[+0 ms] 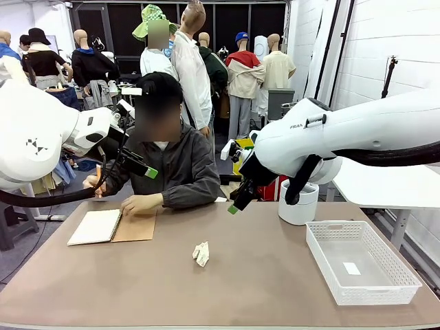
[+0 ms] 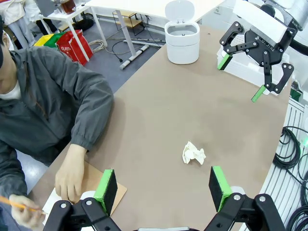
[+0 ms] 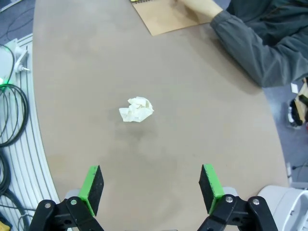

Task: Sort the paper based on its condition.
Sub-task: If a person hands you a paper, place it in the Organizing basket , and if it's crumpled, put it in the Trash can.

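Both arms are up off the table, nothing in hand. Right gripper (image 3: 150,185) has its jaws fully apart and is empty. Left gripper (image 2: 163,190) is the same: spread wide, empty.

One crumpled paper (image 1: 201,254) sits alone at lower centre of the front frame, clear of the notebook (image 1: 96,227) at left and the mesh basket (image 1: 320,260) at lower right. Small white slip (image 1: 351,268) on the basket floor is probably a flat sheet, too small to be sure.

Risks:
- The wad looks light and springy, so an off-centre close likely flicks it sideways, or pinches one flap and drops it mid-carry.
- Descend too far and the pads scrape the tabletop (image 1: 275,289).
- Both grippers face the same spot, so they clash if both go.
- Destination mix-up: white bin (image 1: 299,206) vs basket.
- Person's hand (image 1: 141,203) rests by the notebook, so route the left arm clear.
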`<state>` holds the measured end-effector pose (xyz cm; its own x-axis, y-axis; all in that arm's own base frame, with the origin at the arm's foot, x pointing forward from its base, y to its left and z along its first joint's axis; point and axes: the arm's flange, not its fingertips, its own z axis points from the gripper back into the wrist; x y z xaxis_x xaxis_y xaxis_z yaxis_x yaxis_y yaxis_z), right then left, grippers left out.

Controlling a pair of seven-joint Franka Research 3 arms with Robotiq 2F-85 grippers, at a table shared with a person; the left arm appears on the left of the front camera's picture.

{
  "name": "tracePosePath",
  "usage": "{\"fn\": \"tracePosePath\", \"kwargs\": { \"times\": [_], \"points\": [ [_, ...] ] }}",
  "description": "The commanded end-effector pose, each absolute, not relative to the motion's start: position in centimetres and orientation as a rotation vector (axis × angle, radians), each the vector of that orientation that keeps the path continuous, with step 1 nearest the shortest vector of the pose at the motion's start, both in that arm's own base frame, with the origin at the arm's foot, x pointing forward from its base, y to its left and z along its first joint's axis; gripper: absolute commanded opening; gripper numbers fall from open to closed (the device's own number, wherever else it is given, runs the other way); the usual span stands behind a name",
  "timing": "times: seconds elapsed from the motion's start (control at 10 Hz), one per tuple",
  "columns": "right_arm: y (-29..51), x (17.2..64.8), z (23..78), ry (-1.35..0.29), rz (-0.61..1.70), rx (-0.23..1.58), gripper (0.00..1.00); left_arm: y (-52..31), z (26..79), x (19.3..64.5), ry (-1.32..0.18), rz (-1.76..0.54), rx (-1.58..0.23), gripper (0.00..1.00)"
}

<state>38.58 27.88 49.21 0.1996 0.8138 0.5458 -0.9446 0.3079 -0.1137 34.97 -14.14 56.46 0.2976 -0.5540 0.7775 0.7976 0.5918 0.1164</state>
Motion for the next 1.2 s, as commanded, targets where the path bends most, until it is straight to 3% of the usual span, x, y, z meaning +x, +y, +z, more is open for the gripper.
{"fn": "tracePosePath", "kwargs": {
  "times": [0.0,1.1],
  "points": [
    [27.9,38.6,49.2,-0.573,1.250,0.270,1.00,-14.1,56.4,35.0,-0.877,-0.911,-0.326,1.00],
    [40.6,45.2,38.8,-0.200,1.442,0.145,1.00,-14.1,56.4,35.0,-0.877,-0.911,-0.326,1.00]
  ]
}}
